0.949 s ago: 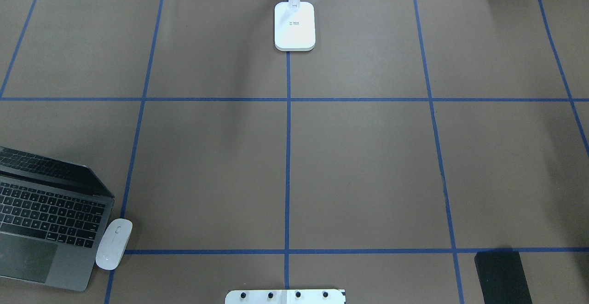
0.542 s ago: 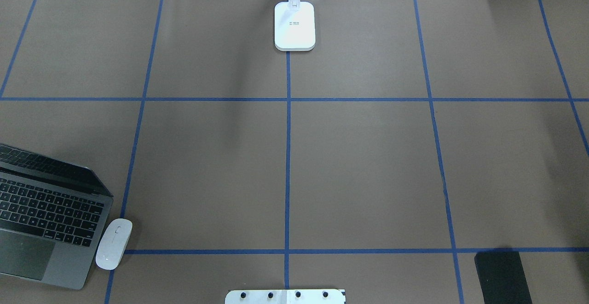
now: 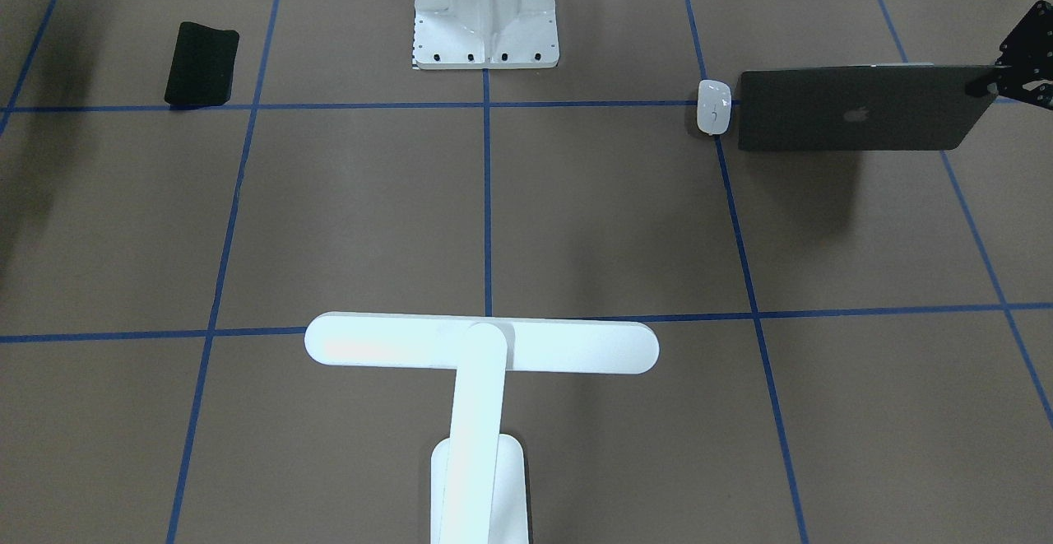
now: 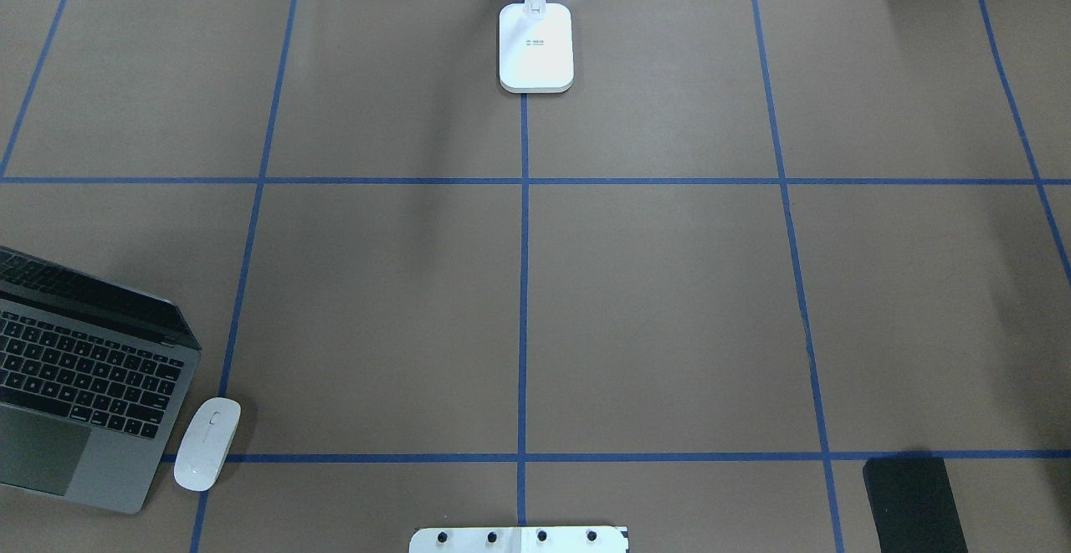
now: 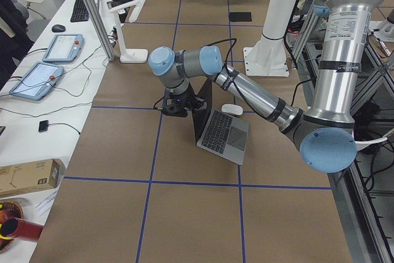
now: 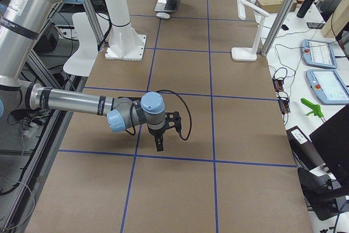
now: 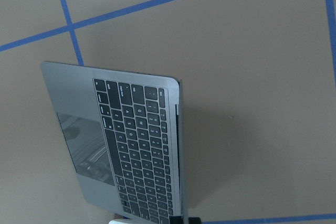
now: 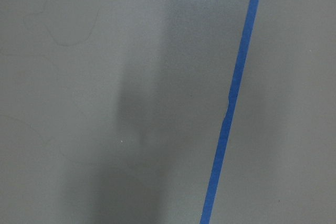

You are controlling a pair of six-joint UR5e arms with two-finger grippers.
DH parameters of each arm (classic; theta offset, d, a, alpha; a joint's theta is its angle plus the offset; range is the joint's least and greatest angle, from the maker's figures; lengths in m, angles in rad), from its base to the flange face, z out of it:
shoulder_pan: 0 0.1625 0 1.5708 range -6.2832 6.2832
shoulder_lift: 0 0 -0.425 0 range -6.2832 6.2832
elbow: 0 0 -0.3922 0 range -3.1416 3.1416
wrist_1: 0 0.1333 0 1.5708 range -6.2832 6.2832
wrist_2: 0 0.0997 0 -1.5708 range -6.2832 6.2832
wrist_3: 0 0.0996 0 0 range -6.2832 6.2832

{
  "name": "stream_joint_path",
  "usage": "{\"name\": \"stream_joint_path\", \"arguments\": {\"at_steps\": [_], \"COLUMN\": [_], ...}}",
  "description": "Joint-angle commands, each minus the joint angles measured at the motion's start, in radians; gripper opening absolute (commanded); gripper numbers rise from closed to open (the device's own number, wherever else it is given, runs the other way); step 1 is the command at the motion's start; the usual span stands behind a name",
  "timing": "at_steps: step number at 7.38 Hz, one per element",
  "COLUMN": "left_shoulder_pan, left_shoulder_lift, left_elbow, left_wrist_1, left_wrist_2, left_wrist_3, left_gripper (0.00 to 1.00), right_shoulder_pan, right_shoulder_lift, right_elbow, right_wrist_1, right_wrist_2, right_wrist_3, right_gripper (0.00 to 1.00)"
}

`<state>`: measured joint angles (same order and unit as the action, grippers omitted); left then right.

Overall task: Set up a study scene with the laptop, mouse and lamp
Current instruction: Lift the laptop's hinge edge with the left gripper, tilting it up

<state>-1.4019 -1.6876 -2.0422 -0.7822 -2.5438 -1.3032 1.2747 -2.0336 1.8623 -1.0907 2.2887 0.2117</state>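
The brown-papered table point(image 4: 669, 285), ruled into squares by blue tape, takes up most of what I can see. Clock directions below are read from the overhead view, with 12 at the table's far edge.

The left arm point(image 5: 246, 90) reaches out high over the 8 o'clock corner. The right arm point(image 6: 71, 102) stretches over the other end and points down at bare paper beside a tape line.

The laptop point(image 4: 84, 386) sits open at 8 o'clock, partly past the view's left edge. Its keys face the robot and its lid stands roughly upright, with the logo side turned toward the operators.

The lamp point(image 3: 481, 346) stands at 12 o'clock, its base on the centre tape line and its long bar crossing above the stem. A white bolted bracket point(image 3: 485, 9) sits at 6 o'clock, and a black mat point(image 4: 914, 503) lies at 5 o'clock.

The mouse point(image 4: 207, 442) lies just beside the laptop, at about 4 o'clock from it, close to a tape crossing.

The left gripper point(image 5: 175, 108) is behind the lid near its top corner. It is narrow and most likely gripping the lid. The right gripper point(image 6: 159, 144) hangs over the paper, and it is wide open.
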Motion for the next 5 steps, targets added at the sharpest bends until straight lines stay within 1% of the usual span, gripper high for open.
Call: {"name": "stream_joint_path", "arguments": {"at_steps": [1,5], "left_shoulder_pan": [-0.015,-0.017], "left_shoulder_lift": [-0.04,-0.087], "left_elbow": [0.002,0.019], "left_wrist_1": [0.075,0.096], "left_wrist_2": [0.002,-0.001], "left_wrist_3": [0.055,0.055], "left_gripper": [0.0,0.0], "right_shoulder_pan": [0.0,0.0], "right_shoulder_lift": [0.0,0.0], "right_elbow": [0.0,0.0], "right_wrist_1": [0.0,0.0], "right_wrist_2": [0.0,0.002], "right_wrist_3": [0.0,0.0], "right_gripper": [1.0,1.0]}}
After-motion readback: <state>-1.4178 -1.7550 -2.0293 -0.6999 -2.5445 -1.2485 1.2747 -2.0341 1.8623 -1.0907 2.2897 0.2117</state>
